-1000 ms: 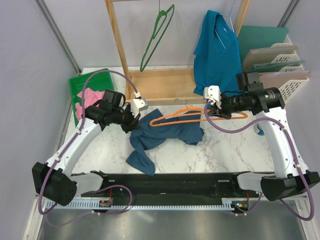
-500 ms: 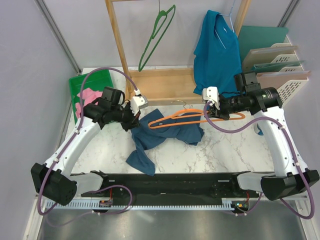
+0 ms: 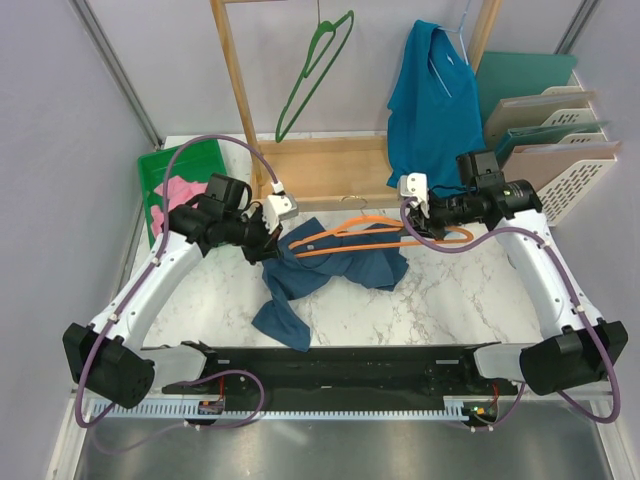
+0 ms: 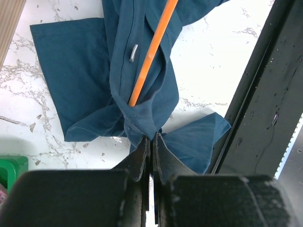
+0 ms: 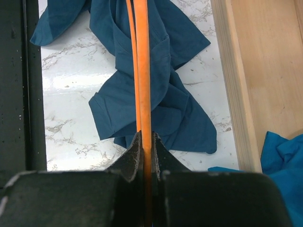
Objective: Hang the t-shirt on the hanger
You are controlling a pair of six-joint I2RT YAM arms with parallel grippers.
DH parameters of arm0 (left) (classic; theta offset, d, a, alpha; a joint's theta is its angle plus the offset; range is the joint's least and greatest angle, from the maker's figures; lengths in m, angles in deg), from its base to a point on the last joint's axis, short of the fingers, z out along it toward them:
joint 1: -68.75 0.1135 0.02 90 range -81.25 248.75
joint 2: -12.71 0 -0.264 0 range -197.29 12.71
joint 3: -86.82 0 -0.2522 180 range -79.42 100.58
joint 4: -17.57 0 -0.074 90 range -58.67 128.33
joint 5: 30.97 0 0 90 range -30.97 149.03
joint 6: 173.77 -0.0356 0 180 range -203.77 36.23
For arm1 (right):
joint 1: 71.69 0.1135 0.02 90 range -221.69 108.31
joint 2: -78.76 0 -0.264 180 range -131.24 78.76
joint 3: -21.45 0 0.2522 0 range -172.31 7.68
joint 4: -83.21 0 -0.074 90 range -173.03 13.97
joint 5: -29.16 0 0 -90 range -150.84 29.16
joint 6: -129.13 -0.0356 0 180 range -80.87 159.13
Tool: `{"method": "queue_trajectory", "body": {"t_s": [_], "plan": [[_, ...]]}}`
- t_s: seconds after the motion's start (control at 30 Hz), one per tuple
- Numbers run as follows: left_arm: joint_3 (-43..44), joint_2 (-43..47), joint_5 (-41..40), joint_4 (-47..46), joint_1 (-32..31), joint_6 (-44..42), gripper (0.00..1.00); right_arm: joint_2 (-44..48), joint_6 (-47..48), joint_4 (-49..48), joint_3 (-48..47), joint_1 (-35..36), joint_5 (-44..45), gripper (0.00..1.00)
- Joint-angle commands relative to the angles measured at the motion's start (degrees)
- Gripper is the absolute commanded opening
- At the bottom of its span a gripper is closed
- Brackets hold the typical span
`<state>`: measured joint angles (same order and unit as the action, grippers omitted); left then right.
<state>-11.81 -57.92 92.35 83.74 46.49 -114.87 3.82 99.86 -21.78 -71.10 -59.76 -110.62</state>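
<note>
The navy t-shirt (image 3: 330, 272) lies bunched at the middle of the table (image 3: 440, 300), with the orange hanger (image 3: 352, 232) poked into it. The left hand (image 4: 150, 142) is clamped on its cloth and the right hand (image 5: 144, 142) on the hanger. The wooden rack (image 3: 320, 165) stands behind. Only the left wrist view shows the buried tip.

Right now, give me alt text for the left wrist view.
The left gripper, jaws shut, pinches a bunched fold of the navy t-shirt, near where the orange hanger slips into the cloth. The shirt lies crumpled on a marble table.

White arm links (image 3: 150, 285), black joints (image 3: 222, 192), black bases (image 3: 105, 365) — purple cables (image 3: 212, 143); left gripper (image 4: 150, 138) black, perhaps rubber-padded.
</note>
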Motion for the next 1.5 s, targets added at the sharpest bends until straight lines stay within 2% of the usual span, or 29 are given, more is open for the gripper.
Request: {"method": "queue_trajectory", "body": {"t_s": [0.0,0.17,0.27,0.33,0.37,0.57,0.73,0.87,1.0,1.03,1.07,1.13,1.3,1.37,1.47], "plan": [[2.6,0.2,-0.3,1.2,-0.3,-2.5,0.02,2.3,6.5,0.2,1.0,-2.8,-4.2,0.00],[3.0,-0.2,-1.8,0.3,-0.3,-3.1,0.02,-1.5,20.6,17.4,-5.5,-4.0,-6.6,0.00],[3.2,-0.5,-0.5,-0.1,-0.2,-3.3,0.03,-1.4,21.7,18.2,-4.5,-3.7,-7.5,0.00],[3.5,-0.3,1.4,0.0,-0.2,-3.5,0.04,-1.0,20.5,16.6,-2.9,-3.2,-8.0,0.00],[3.4,-0.1,2.1,0.1,-0.3,-3.7,0.04,-0.8,15.5,12.3,-2.2,-2.7,-8.0,0.00],[3.7,0.8,4.5,1.9,-0.4,-5.6,0.04,0.8,5.9,-0.7,2.4,-2.7,-8.8,0.00],[3.5,-0.3,-0.9,1.0,-0.5,-5.6,0.04,0.7,8.7,0.9,0.3,-2.8,-10.2,0.00],[3.1,-0.3,-5.5,-2.6,-0.5,-3.5,0.05,-0.3,15.2,10.1,-3.6,-3.6,-9.5,0.00],[5.0,-0.6,-5.0,-3.7,-0.7,-2.8,0.07,-0.7,14.3,11.5,-6.6,-4.0,-12.0,0.00],[6.1,-0.5,-4.8,-3.7,-0.8,-2.9,0.07,-0.6,13.5,8.8,-6.9,-4.0,-12.5,0.00],[6.8,-0.4,-4.5,-3.5,-1.1,-3.1,0.08,-0.3,6.3,5.4,-6.6,-4.0,-12.8,0.00],[9.1,-0.1,-3.4,-2.5,-1.7,-3.8,0.09,0.1,0.5,-1.6,-5.9,-4.2,-12.8,0.00],[14.0,-1.2,-2.7,0.6,-2.7,-4.5,0.11,1.2,-3.3,-4.4,-3.8,-4.3,-14.1,0.00],[14.0,-0.5,-1.9,1.6,-2.8,-5.3,0.11,2.0,-6.7,-9.1,-0.6,-4.3,-12.2,0.00],[12.6,0.1,-2.2,2.2,-2.8,-5.3,0.09,3.8,-6.0,-10.2,3.5,-5.4,-9.5,0.00]]}}
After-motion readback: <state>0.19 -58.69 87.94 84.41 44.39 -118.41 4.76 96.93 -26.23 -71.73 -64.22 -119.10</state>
